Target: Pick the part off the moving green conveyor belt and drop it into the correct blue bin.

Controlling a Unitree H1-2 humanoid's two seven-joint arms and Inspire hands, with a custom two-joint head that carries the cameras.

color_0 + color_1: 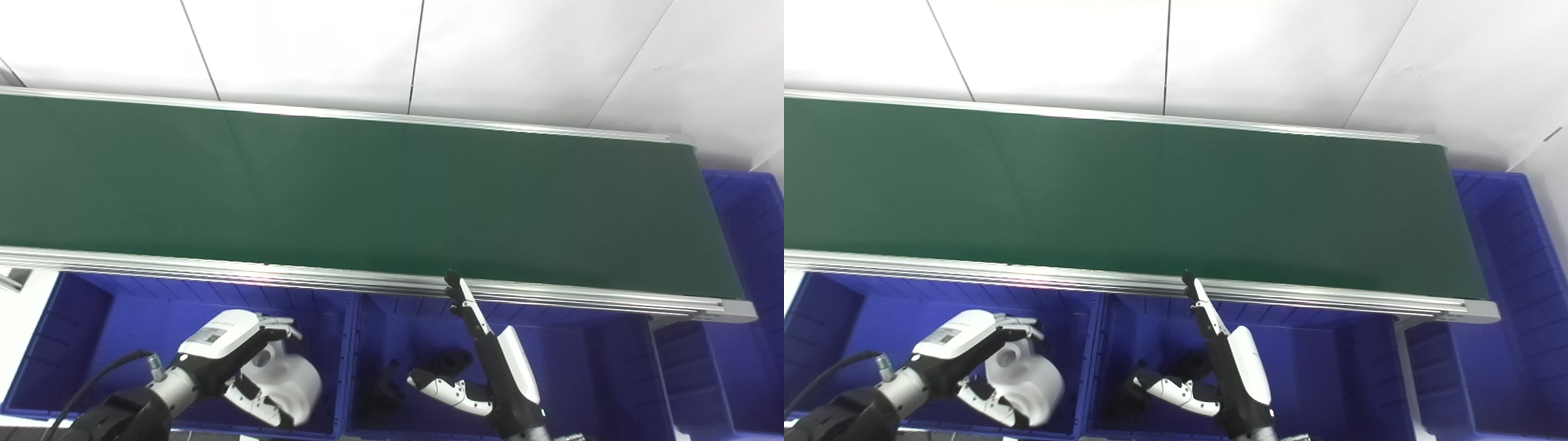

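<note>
I see the long dark green conveyor belt [367, 190] running across the whole view with its silver aluminium side rail [367, 285] along the near edge, and its surface is bare from end to end. Below the near rail sit two deep blue plastic bins side by side, and a third blue bin [753, 245] stands past the belt's right end.

My left hand [245, 361] is down inside the left blue bin [92, 331], near that bin's right wall. Its fingers and thumb are curled around a white rounded plastic part [297, 380] shaped like a short thick drum with a hole in one face; the fingers [278, 327] lie over the top of it and the thumb [257, 404] reaches under, and the hand is opening around it. I cannot tell whether the part rests on the bin floor or hangs just above it.

My right hand [484, 361] is over the middle blue bin [588, 367], spread wide and holding nothing. Its fingers [465, 303] point straight up toward the near rail, the tips just reaching the rail's edge, while the thumb [447, 389] sticks out to the left. Beneath it, on the bin floor toward the left wall, lie black moulded parts [447, 361], partly hidden by the thumb.
</note>
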